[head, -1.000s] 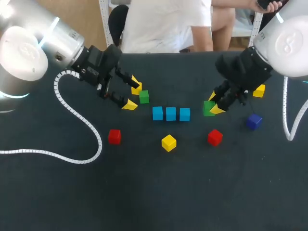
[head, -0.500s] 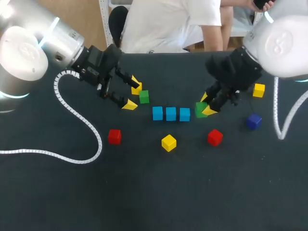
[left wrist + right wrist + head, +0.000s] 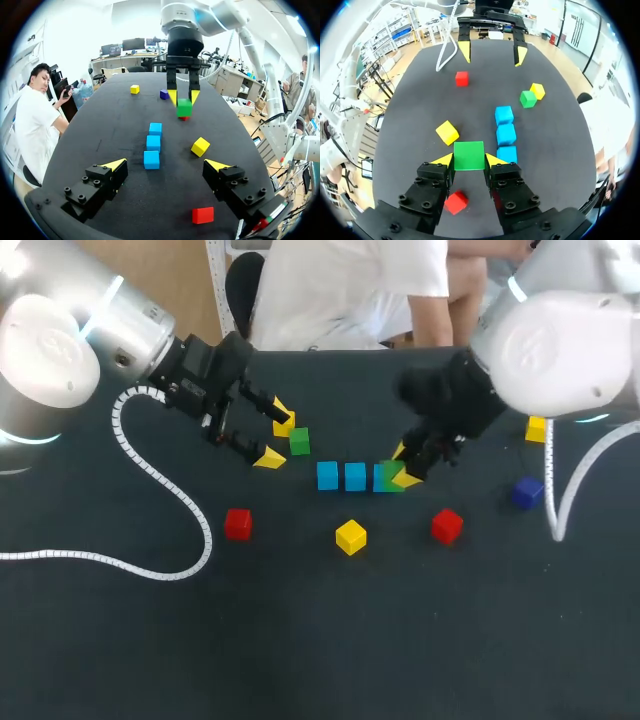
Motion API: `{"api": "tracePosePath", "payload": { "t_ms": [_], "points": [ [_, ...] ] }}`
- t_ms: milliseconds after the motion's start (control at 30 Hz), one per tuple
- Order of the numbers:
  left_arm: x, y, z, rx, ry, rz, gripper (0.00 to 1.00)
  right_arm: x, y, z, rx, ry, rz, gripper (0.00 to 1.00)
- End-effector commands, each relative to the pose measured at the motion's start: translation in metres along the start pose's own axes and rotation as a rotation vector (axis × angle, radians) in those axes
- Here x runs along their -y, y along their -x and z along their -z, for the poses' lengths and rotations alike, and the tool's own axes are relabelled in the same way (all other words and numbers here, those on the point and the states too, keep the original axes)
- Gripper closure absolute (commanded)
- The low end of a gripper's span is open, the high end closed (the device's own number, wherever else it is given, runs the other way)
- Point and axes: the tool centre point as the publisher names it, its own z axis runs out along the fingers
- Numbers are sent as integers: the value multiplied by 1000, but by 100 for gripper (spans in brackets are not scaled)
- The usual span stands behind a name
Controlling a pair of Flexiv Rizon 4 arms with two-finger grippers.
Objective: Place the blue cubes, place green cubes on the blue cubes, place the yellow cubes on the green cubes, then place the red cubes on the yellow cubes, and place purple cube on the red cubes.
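Three blue cubes point(image 3: 355, 476) sit in a closely spaced row on the bench point(image 3: 300, 640). The right tool point(image 3: 405, 470) grips a green cube point(image 3: 391, 478) between its yellow tips at the row's right end. From overhead this cube overlaps the end blue cube, and I cannot tell whether they touch. The left wrist view helps: there the green cube point(image 3: 184, 107) appears lifted off the bench beyond the row's far end, with a red cube point(image 3: 184, 118) peeking out behind it. The right wrist view shows both fingers pressed to the green cube's point(image 3: 469, 155) sides, with the row just beside it.

The left tool point(image 3: 272, 438) gapes wide and holds nothing, with a second green cube point(image 3: 299, 441) just beside its fingers. Its own wrist view misses that cube. The right wrist view shows the second green cube point(image 3: 528, 98) touching a yellow cube point(image 3: 537, 91); overhead, that yellow cube blends with a fingertip.

Overhead, a front yellow cube point(image 3: 350, 537) lies between the left red cube point(image 3: 237, 524) and the red cube point(image 3: 446, 525). The purple cube point(image 3: 528, 492) and a far yellow cube point(image 3: 538, 428) lie out to the right.
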Motion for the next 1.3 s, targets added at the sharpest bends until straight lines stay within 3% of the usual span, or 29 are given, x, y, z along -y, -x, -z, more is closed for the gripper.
{"api": "tracePosePath", "payload": {
  "t_ms": [33, 200, 467, 1300],
  "points": [
    [-2, 0, 0, -3, -5, 1, 0, 9, 13, -8, -28, -8, 13, 100],
    [-2, 0, 0, -3, -5, 1, 0, 14, 19, -10, -50, -45, 24, 100],
    [-2, 0, 0, -3, -5, 1, 0, 28, 10, -15, -28, -76, 27, 100],
    [-2, 0, 0, -3, -5, 1, 0, 49, 3, -34, -38, -34, -6, 100]
  ]
}}
